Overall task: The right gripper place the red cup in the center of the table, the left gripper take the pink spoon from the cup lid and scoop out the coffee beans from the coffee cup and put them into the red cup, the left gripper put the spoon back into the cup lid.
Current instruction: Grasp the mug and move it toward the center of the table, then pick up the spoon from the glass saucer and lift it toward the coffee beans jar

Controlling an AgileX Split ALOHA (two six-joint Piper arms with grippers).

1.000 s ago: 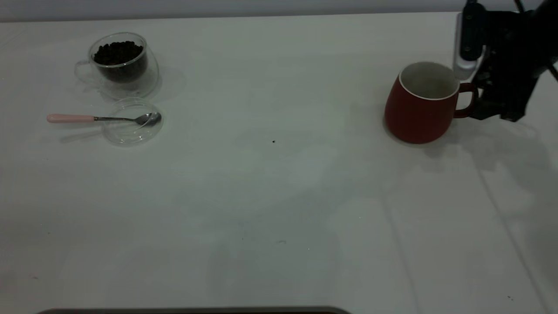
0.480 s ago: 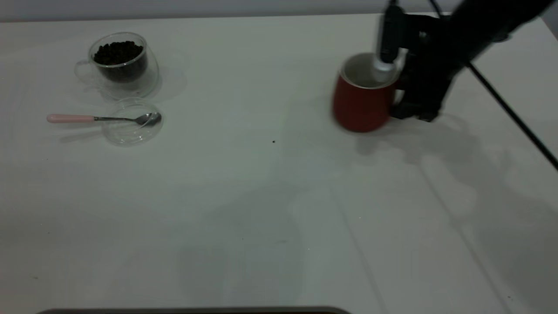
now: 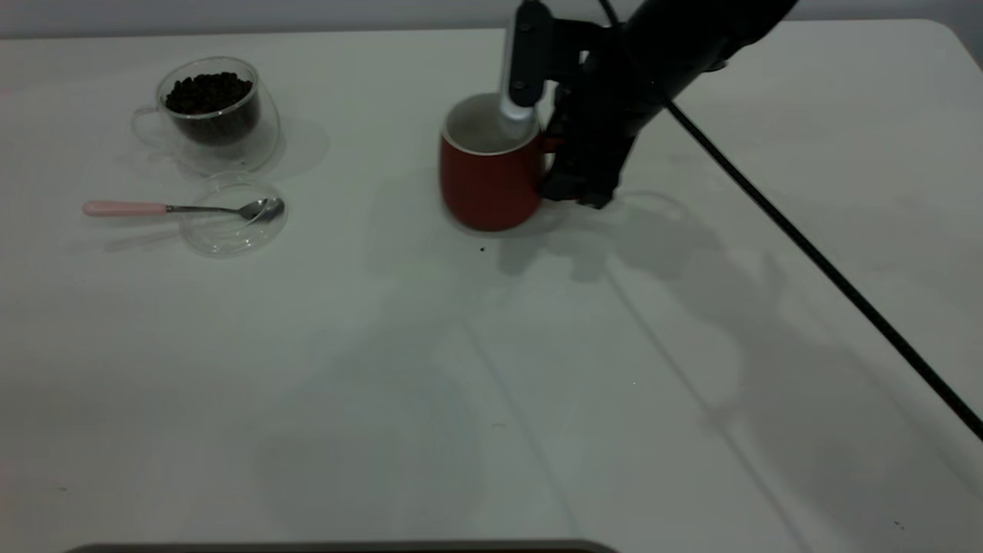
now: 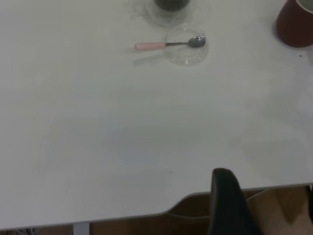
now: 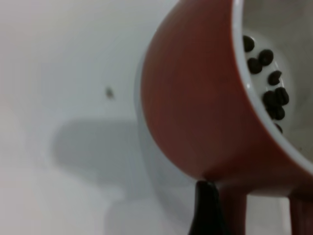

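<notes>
The red cup (image 3: pixel 486 180) holds a few coffee beans (image 5: pixel 270 87).

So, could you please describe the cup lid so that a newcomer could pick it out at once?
On the white table, look to the far left side, where the glass coffee cup of dark beans stands. Just in front of it lies the cup lid: flat, round and clear, with the pink spoon resting its metal bowl on it.

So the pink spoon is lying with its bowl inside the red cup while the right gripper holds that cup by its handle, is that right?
Not quite: the pink spoon rests with its bowl on the cup lid, as the exterior view shows. The right gripper is at the handle of the red cup.
</notes>
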